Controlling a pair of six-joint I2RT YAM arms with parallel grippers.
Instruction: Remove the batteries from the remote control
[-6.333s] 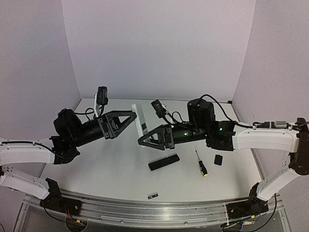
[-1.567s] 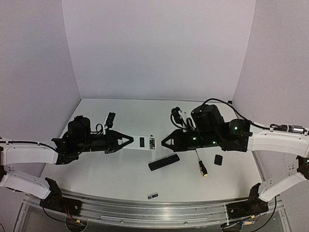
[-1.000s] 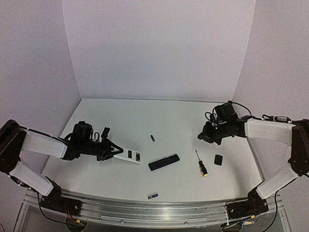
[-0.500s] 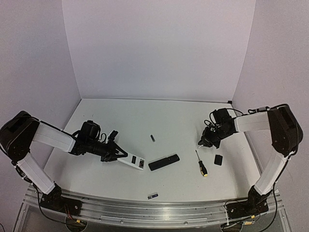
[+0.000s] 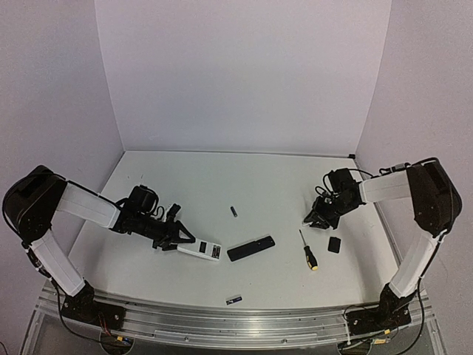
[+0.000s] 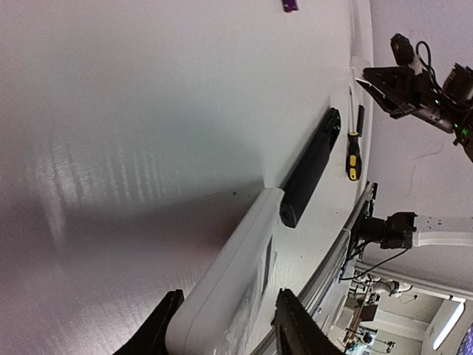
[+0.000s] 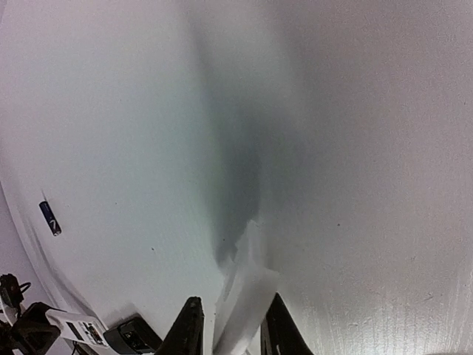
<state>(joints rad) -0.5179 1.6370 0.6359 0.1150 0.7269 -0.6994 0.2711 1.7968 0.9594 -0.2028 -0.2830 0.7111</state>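
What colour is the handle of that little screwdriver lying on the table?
Yellow with black, on the screwdriver; clearest in the left wrist view.

The white remote [image 6: 244, 274] runs off the bottom edge between the left jaws; the pale piece [image 7: 240, 296] between the right jaws is blurred, cut off below, unidentifiable.

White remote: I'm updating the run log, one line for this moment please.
white remote: tilted, one end still raised | left pincer: straddles its end | batteries: two still in the remote
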